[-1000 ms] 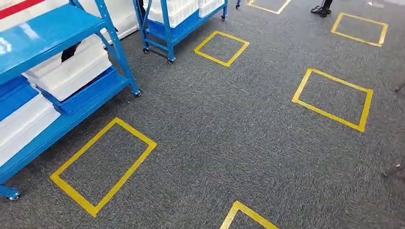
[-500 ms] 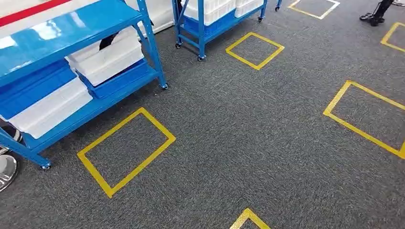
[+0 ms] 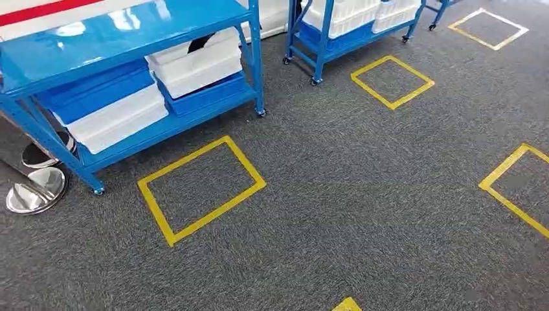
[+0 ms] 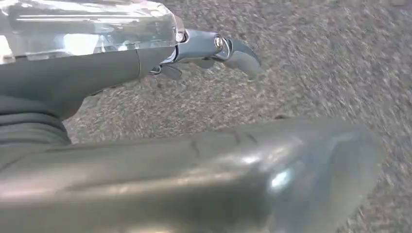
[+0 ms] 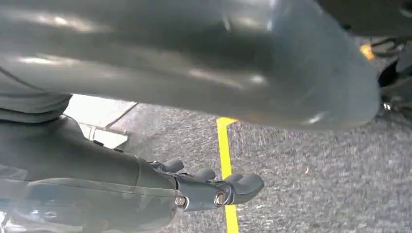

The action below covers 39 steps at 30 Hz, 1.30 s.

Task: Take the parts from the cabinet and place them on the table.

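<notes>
Our left hand (image 4: pixel 204 51) is hanging over grey carpet, fingers loosely curled and apart, holding nothing. Our right hand (image 5: pixel 209 187) is doing likewise, fingers spread and bare, above a yellow tape line (image 5: pixel 224 145). Ahead to the left, the blue metal shelf cabinet on castors (image 3: pixel 129 29) is carrying white plastic bins (image 3: pixel 201 65) and blue plastic bins (image 3: pixel 97 91); we cannot tell what parts are lying inside. A yellow tape rectangle (image 3: pixel 155 201) is lying just before it. A second blue wheeled rack (image 3: pixel 324 45) is standing farther back.

Grey carpet floor (image 3: pixel 336 194) with yellow tape squares (image 3: pixel 201 189), blue wheeled racks (image 3: pixel 129 39) holding white bins (image 3: pixel 116 120)
</notes>
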Each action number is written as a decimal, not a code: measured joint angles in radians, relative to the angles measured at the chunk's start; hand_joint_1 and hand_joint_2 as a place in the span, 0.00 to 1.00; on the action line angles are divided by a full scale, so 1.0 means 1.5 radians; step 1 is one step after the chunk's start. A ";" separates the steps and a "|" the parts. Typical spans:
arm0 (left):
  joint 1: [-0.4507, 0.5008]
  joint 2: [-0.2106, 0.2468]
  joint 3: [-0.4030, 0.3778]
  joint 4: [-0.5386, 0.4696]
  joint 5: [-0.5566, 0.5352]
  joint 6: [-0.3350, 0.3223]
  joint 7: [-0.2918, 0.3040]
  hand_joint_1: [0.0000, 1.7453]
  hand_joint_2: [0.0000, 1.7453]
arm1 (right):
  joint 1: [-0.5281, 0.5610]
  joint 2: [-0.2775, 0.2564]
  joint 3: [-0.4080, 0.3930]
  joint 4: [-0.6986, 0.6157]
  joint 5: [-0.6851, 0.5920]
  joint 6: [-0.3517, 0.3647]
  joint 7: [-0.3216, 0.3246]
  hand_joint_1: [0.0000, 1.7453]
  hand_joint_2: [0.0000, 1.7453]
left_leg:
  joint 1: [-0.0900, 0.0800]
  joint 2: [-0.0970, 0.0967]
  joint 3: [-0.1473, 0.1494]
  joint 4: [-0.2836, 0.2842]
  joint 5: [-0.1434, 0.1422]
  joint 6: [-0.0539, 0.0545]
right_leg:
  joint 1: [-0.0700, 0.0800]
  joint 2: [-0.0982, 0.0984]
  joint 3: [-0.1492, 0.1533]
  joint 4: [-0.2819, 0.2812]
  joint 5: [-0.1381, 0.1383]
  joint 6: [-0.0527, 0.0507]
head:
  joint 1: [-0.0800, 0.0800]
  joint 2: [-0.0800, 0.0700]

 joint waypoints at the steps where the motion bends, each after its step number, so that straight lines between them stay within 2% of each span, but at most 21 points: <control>1: -0.002 0.000 0.000 0.000 0.001 -0.001 0.000 0.00 0.00 | 0.000 0.000 0.000 0.000 0.000 0.000 0.000 0.00 0.00 | 0.000 -0.008 -0.002 0.000 0.002 0.002 | -0.002 0.017 -0.025 0.051 -0.029 0.001 | 0.001 0.000; 3: -0.003 0.000 0.000 0.000 0.002 -0.002 -0.001 0.00 0.00 | 0.002 0.000 0.000 0.001 0.002 0.000 0.000 0.00 0.00 | -0.001 -0.023 -0.004 0.001 0.002 0.003 | -0.003 0.024 -0.073 0.147 -0.065 0.003 | 0.001 0.000; 4: -0.002 0.000 0.000 0.000 0.002 -0.003 -0.001 0.00 0.00 | 0.002 -0.001 0.000 0.001 0.003 0.000 0.000 0.00 0.00 | -0.001 -0.033 -0.004 0.001 0.002 0.003 | -0.003 0.025 -0.084 0.164 -0.061 0.004 | 0.001 0.000; 6: 0.000 0.000 0.000 0.000 0.002 -0.004 -0.001 0.00 0.00 | 0.003 -0.003 0.000 0.001 0.005 0.000 -0.001 0.00 0.00 | 0.000 -0.051 -0.002 0.003 0.002 0.001 | -0.004 0.026 -0.060 0.103 -0.009 0.004 | 0.001 0.000; 8: 0.000 -0.001 0.000 -0.001 0.003 -0.005 -0.001 0.00 0.00 | 0.004 -0.004 0.000 0.001 0.007 0.000 -0.001 0.00 0.00 | 0.002 -0.069 -0.001 0.009 -0.002 -0.004 | -0.008 0.058 -0.006 -0.019 0.054 0.001 | 0.001 0.000; 9: -0.001 -0.001 0.000 -0.001 0.004 -0.005 -0.002 0.00 0.00 | 0.005 -0.004 0.000 0.002 0.009 0.000 -0.001 0.00 0.00 | -0.002 -0.074 -0.005 0.014 -0.004 -0.010 | -0.007 0.080 0.000 -0.034 0.041 0.000 | 0.001 0.000; 13: 0.004 0.000 0.001 -0.001 0.005 -0.006 -0.003 0.00 0.00 | -0.001 -0.005 0.001 0.002 0.010 0.000 -0.001 0.00 0.00 | 0.001 -0.099 -0.013 0.011 -0.001 -0.027 | -0.005 0.052 0.000 -0.038 0.046 -0.015 | 0.001 0.000; 16: 0.002 -0.001 0.001 -0.001 0.006 -0.006 -0.004 0.00 0.00 | 0.002 -0.005 0.000 0.002 0.010 0.000 0.000 0.00 0.00 | 0.002 -0.023 -0.051 0.094 -0.054 -0.034 | -0.005 0.026 0.002 -0.043 0.047 -0.029 | 0.000 0.000; 19: 0.000 0.000 0.001 -0.002 0.006 -0.006 -0.004 0.00 0.00 | 0.004 -0.005 0.001 0.002 0.010 0.000 0.000 0.00 0.00 | 0.004 -0.014 -0.116 0.230 -0.104 -0.040 | -0.001 -0.003 0.001 -0.043 0.044 -0.032 | 0.000 0.000; 20: 0.002 0.000 0.001 -0.002 0.006 -0.006 -0.004 0.00 0.00 | 0.004 -0.005 0.001 0.002 0.010 0.000 0.000 0.00 0.00 | 0.004 -0.013 -0.110 0.221 -0.090 -0.040 | 0.000 -0.012 0.002 -0.043 0.043 -0.032 | 0.000 0.000; 22: 0.004 0.000 0.001 -0.002 0.006 -0.006 -0.004 0.00 0.00 | 0.003 -0.005 0.001 0.002 0.010 0.000 0.000 0.00 0.00 | 0.003 -0.003 -0.056 0.118 -0.033 -0.035 | 0.001 -0.028 0.008 -0.043 0.039 -0.030 | 0.000 0.000; 23: 0.003 0.000 0.001 -0.002 0.006 -0.006 -0.004 0.00 0.00 | 0.002 -0.005 0.001 0.002 0.010 0.002 0.000 0.00 0.00 | 0.001 0.015 -0.022 0.056 -0.008 -0.029 | 0.002 -0.035 0.012 -0.043 0.038 -0.028 | 0.000 0.000; 24: 0.001 0.001 0.001 -0.002 0.006 -0.008 -0.003 0.00 0.00 | 0.002 -0.005 0.001 0.002 0.011 0.003 0.002 0.00 0.00 | -0.006 0.060 -0.005 0.017 -0.012 -0.019 | 0.004 -0.043 0.013 -0.042 0.035 -0.025 | 0.000 0.000; 28: 0.001 0.001 0.001 -0.002 0.008 -0.013 -0.001 0.00 0.00 | -0.006 -0.005 0.001 0.002 0.006 -0.001 0.010 0.00 0.00 | -0.011 0.029 -0.010 0.012 -0.008 -0.008 | 0.004 -0.068 0.021 -0.046 0.032 -0.010 | 0.000 0.000; 29: 0.002 0.001 0.001 -0.003 0.009 -0.016 -0.001 0.00 0.00 | -0.008 -0.005 0.000 0.002 -0.001 -0.006 0.014 0.00 0.00 | 0.000 0.022 0.000 0.002 0.000 -0.003 | 0.002 -0.056 0.023 -0.042 0.027 -0.004 | 0.000 0.000; 30: 0.002 0.000 0.001 -0.004 0.010 -0.019 -0.001 0.00 0.00 | -0.007 -0.006 -0.002 0.002 -0.007 -0.011 0.018 0.00 0.00 | -0.001 0.016 0.003 -0.003 0.000 -0.001 | 0.001 -0.013 0.016 -0.024 0.018 0.000 | 0.000 0.000; 31: 0.000 0.000 0.002 -0.005 0.011 -0.021 -0.002 0.00 0.00 | -0.006 -0.005 -0.006 0.002 -0.012 -0.015 0.020 0.00 0.00 | -0.002 0.012 0.002 -0.003 0.000 0.004 | -0.002 0.013 -0.005 0.015 -0.006 0.000 | 0.001 0.000; 34: -0.002 0.000 0.002 -0.006 0.014 -0.022 -0.002 0.00 0.00 | -0.005 -0.005 -0.012 0.002 -0.016 -0.022 0.026 0.00 0.00 | -0.002 -0.005 0.003 -0.002 -0.003 0.006 | -0.005 0.025 -0.087 0.161 -0.057 0.007 | 0.001 0.000; 36: -0.001 0.000 0.003 -0.006 0.016 -0.021 -0.001 0.00 0.00 | -0.005 -0.006 -0.013 0.002 -0.016 -0.022 0.027 0.00 0.00 | -0.001 -0.015 0.010 0.000 -0.009 0.003 | -0.005 0.025 -0.085 0.131 -0.012 0.009 | 0.001 0.000; 38: -0.001 -0.001 0.004 -0.007 0.016 -0.021 -0.001 0.00 0.00 | -0.005 -0.008 -0.014 0.002 -0.016 -0.023 0.027 0.00 0.00 | 0.000 -0.022 0.022 0.004 -0.018 -0.003 | -0.009 0.026 -0.036 0.014 0.059 0.008 | 0.001 0.000; 39: 0.000 -0.001 0.004 -0.007 0.017 -0.020 -0.001 0.00 0.00 | -0.003 -0.008 -0.016 0.002 -0.016 -0.022 0.028 0.00 0.00 | 0.000 -0.023 0.021 0.005 -0.023 -0.008 | -0.009 0.029 -0.021 -0.023 0.065 0.006 | 0.001 0.000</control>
